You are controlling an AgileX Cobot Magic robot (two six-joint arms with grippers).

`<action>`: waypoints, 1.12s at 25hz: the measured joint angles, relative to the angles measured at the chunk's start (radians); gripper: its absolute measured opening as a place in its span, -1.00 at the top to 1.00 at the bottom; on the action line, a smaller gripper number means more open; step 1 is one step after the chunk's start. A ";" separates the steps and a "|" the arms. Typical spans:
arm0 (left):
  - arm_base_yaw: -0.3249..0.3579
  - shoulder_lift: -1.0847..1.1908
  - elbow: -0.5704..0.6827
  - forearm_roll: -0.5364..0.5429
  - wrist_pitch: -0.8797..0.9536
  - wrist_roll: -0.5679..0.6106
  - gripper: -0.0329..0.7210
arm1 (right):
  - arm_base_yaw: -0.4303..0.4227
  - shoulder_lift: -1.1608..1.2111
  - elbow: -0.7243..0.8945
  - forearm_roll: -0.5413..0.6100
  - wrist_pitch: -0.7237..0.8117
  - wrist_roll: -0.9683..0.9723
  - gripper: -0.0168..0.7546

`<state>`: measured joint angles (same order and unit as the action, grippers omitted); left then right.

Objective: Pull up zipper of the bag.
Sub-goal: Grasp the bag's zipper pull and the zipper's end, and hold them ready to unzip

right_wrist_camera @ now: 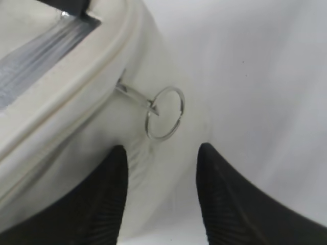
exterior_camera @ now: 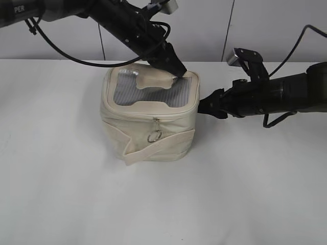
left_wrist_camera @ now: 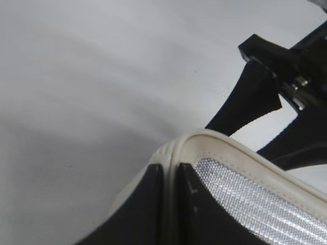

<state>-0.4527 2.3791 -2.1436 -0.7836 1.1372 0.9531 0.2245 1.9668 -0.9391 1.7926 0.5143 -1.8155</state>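
The cream bag (exterior_camera: 144, 133) stands on the table, its grey mesh lid (exterior_camera: 153, 94) facing up. The zipper (exterior_camera: 134, 118) runs around the lid's edge; one silver slider with a ring pull (exterior_camera: 155, 135) hangs at the front. My left gripper (exterior_camera: 178, 71) reaches down to the lid's back right corner and is shut on the lid's rim (left_wrist_camera: 170, 171). My right gripper (exterior_camera: 203, 105) is open just off the bag's right side. In the right wrist view a second ring pull (right_wrist_camera: 164, 113) sticks out just ahead of its open fingers (right_wrist_camera: 161, 155), not touching them.
The white table (exterior_camera: 245, 194) stretches around the bag. A cream strap band (exterior_camera: 153, 148) wraps the bag's body, its loose end at the front. A grey wall (exterior_camera: 204, 25) stands behind. My right gripper's fingers also show in the left wrist view (left_wrist_camera: 255, 97).
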 joint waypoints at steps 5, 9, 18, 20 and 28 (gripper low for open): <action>0.000 0.000 0.000 0.000 0.001 0.000 0.78 | 0.000 0.027 -0.040 0.000 0.016 -0.001 0.02; 0.000 0.000 0.000 0.000 0.001 0.000 0.78 | 0.000 0.028 -0.077 0.000 0.016 -0.002 0.03; 0.000 0.000 0.000 0.000 0.001 0.000 0.78 | 0.000 0.063 -0.116 -0.072 0.061 0.021 0.86; 0.000 0.000 0.000 0.000 0.001 0.000 0.78 | 0.000 0.063 -0.116 -0.087 0.062 0.032 0.93; 0.000 0.000 0.000 0.001 -0.001 0.000 0.79 | 0.000 -0.055 -0.058 -0.340 0.013 0.260 0.93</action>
<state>-0.4527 2.3791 -2.1436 -0.7826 1.1361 0.9531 0.2245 1.9117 -0.9972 1.4523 0.5272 -1.5553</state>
